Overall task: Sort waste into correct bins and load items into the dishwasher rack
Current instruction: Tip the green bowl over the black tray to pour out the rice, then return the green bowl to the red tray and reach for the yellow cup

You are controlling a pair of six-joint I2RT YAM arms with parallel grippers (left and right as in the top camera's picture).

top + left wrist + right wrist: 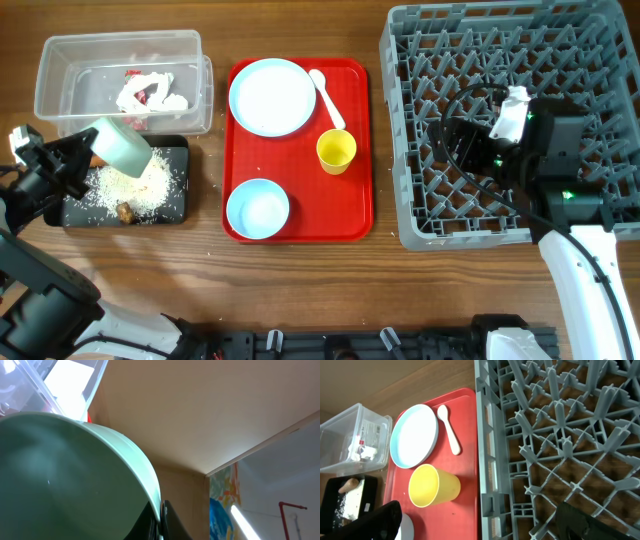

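Hanging tilted over the black tray (pixel 178 150) is the pale green bowl (pixel 122 147), mouth angled down toward the tray. The left claw (pixel 90 156) is clamped on its rim; the left wrist view shows dark fingers (pixel 172 524) on either side of the bowl's edge. Below the bowl, white rice (pixel 135 190) lies piled across the tray, with a few grains scattered on the tabletop (pixel 300 290) nearby. A small brown lump (pixel 125 211) sits at the near edge of the rice. An orange-brown stick (pixel 97 159) peeks out just beside the bowl, mostly hidden.

Behind the tray stands the clear tub (pixel 60 60), and inside it are the crumpled white paper (pixel 152 93) and bits of red wrapper (pixel 133 72).

Over to the middle: the red serving tray (pixel 300 225) carries the large pale blue plate (pixel 272 96) at the back. The white spoon (pixel 327 95) lies just beside it, and the yellow cup (pixel 336 151) stands upright in front of the spoon. The pale blue bowl (pixel 258 209) is at the near left corner.

On the right, the grey dishwasher rack (pixel 430 60) holds nothing but its pegs. The right claw (pixel 458 140) hovers above its left half. Its fingers (pixel 385 520) are spread wide apart and grip nothing, pointed toward the red tray.
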